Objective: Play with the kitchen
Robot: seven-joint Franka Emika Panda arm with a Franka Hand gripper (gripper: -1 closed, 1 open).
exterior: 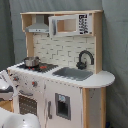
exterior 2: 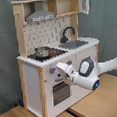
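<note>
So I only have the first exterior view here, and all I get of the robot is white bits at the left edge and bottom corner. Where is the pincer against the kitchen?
Observer: In the second exterior view the pincer is at the front of the kitchen, level with the knob panel above the oven door.
Operator: Is it touching a knob?
Observer: I cannot tell. It sits close beside one, with no clear gap showing.
Operator: Which way does the arm come in?
Observer: The arm enters from the second exterior view's right, reaching across the cabinet front above a light-wood surface.
</note>
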